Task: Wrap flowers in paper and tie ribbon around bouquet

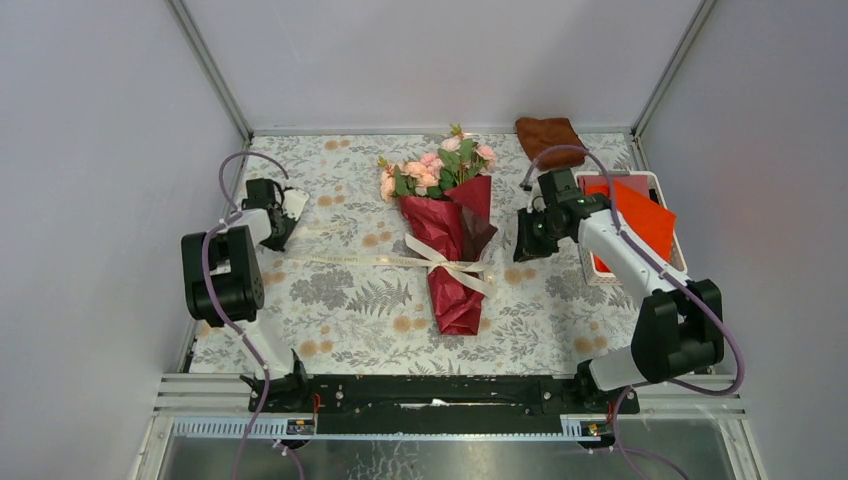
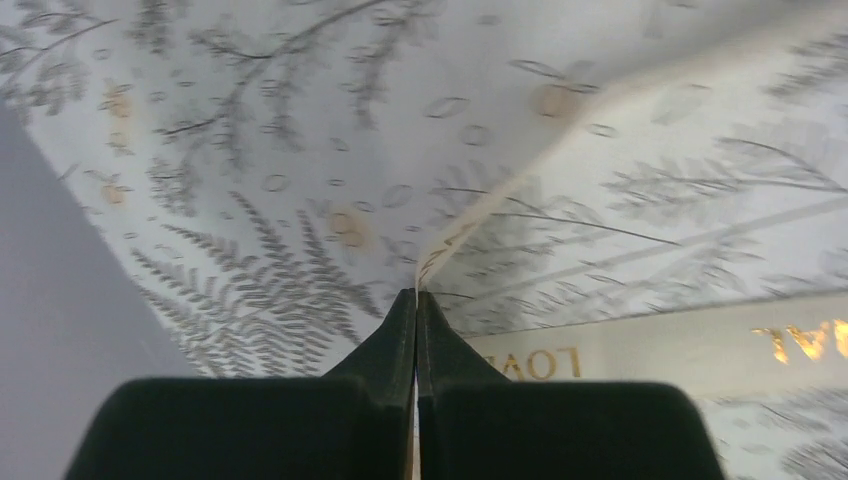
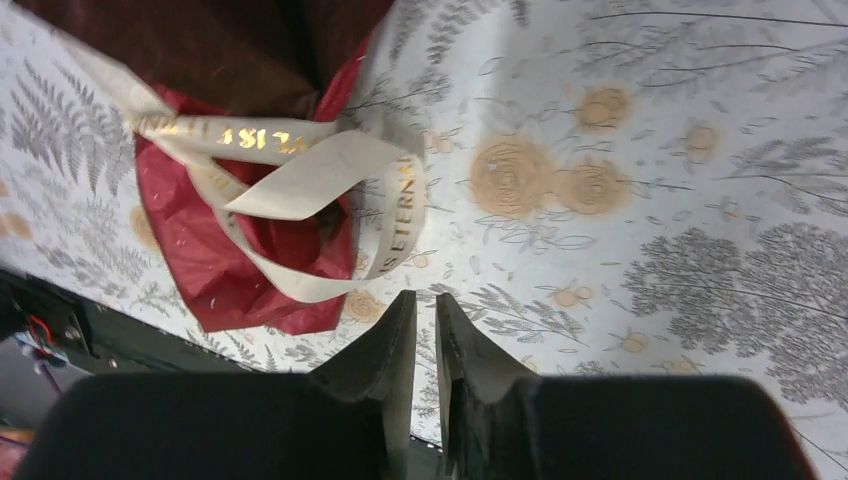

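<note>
Cream ribbon [image 1: 440,262] is seen knotted round the bouquet [image 1: 450,230], laid mid-table [image 1: 340,300], so the tying step is judged nearly done. Next, a steady outward pull is needed to snug the knot. L gripper [image 2: 416,296] is clamped on a ribbon tail; R gripper [image 3: 425,300] is parted only narrowly (nothing held).

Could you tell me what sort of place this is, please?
Most likely a robot test cell in a lab: plain grey walls framed in aluminium, two arms bolted to a black rail at the table's edge, and a ribbon-tied bouquet on a floral cloth.
</note>
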Robot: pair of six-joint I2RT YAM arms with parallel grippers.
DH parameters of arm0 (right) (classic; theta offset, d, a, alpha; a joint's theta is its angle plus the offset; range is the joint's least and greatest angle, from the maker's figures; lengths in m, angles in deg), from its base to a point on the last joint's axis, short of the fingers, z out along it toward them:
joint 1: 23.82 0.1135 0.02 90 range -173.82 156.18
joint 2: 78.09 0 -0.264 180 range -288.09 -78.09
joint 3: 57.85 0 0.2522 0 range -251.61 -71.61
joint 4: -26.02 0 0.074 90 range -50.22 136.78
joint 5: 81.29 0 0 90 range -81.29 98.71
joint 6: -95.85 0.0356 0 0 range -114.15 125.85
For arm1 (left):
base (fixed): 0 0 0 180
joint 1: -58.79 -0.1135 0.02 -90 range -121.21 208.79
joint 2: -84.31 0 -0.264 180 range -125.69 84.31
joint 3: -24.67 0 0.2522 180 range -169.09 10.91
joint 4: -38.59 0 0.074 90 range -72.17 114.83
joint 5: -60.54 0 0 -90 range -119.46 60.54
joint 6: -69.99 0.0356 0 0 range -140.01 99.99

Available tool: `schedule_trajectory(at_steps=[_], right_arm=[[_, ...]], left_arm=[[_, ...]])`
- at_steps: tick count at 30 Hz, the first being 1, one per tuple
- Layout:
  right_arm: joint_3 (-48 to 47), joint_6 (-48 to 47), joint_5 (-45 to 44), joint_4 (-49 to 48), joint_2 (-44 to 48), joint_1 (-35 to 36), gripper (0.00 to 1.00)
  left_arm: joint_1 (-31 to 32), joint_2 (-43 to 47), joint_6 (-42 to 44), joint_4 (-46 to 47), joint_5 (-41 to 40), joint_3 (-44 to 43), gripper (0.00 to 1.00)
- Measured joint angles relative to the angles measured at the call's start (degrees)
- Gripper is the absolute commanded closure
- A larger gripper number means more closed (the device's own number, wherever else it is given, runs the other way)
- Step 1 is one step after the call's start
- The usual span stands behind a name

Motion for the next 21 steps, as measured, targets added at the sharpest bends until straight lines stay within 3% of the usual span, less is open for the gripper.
schedule_trajectory(at_steps=[3, 6, 9, 16, 21], right_arm=[[0.6, -1.4, -1.6, -1.7, 0.4, 5.4, 0.69], [1.7, -4.7, -1.0, -8.0, 2.6, 17.2, 0.65], [2.2, -6.7, 0.0, -12.2, 2.6, 24.5, 0.58], [1.4, -7.8, -3.4, -13.6, -8.1, 24.2, 0.51], [3.2, -7.7, -3.2, -13.8, -8.2, 24.2, 0.5]], left_arm=[[1.6, 2.1, 0.0, -1.9, 2.2, 1.7, 1.0], [3.7, 4.0, 0.0, -4.4, 4.1, 2.4, 1.0], [4.9, 5.5, -0.1, -5.8, 5.9, 2.4, 1.0], [4.9, 6.8, -0.1, -7.7, 7.0, 2.4, 1.0], [4.9, 6.8, -0.2, -7.9, 7.4, 2.4, 1.0]])
